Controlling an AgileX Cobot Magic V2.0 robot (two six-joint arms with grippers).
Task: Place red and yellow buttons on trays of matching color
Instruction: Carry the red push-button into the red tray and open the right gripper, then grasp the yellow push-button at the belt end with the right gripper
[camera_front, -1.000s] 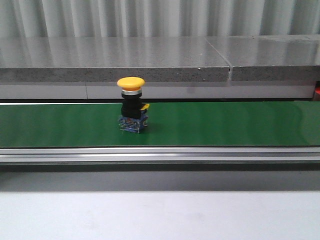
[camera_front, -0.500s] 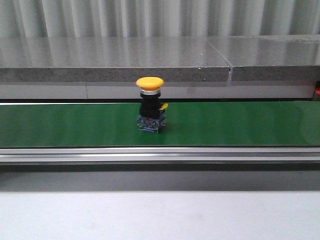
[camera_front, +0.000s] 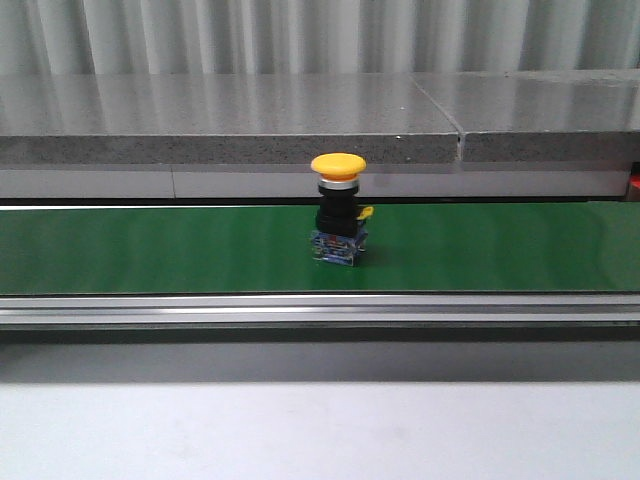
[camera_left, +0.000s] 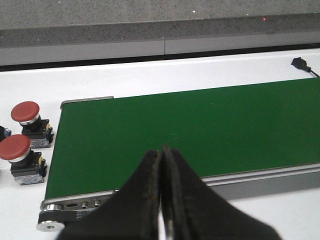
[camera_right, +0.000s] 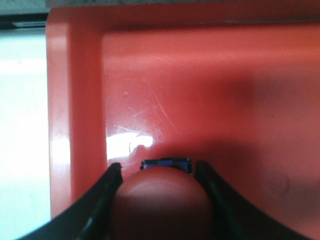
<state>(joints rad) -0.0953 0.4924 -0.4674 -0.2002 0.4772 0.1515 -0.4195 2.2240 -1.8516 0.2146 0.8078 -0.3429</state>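
A yellow button (camera_front: 338, 215) with a mushroom cap stands upright on the green belt (camera_front: 150, 250), a little right of centre in the front view. Neither gripper shows there. My left gripper (camera_left: 161, 150) is shut and empty, over the belt's (camera_left: 200, 130) near edge. Two red buttons (camera_left: 25, 112) (camera_left: 15, 148) stand on the white table just off the belt's end. My right gripper (camera_right: 158, 167) is shut on a red button (camera_right: 162, 205), its fingers against both sides of the cap. It sits low over the red tray (camera_right: 200, 90), near one wall. No yellow tray is in view.
A grey stone ledge (camera_front: 250, 120) runs behind the belt, and an aluminium rail (camera_front: 300, 308) along its front. White table (camera_front: 300, 430) lies in front of the rail. A black plug (camera_left: 300, 62) rests on the table beyond the belt.
The yellow button has travelled to the right along the green belt, from left of centre to right of centre, still upright.
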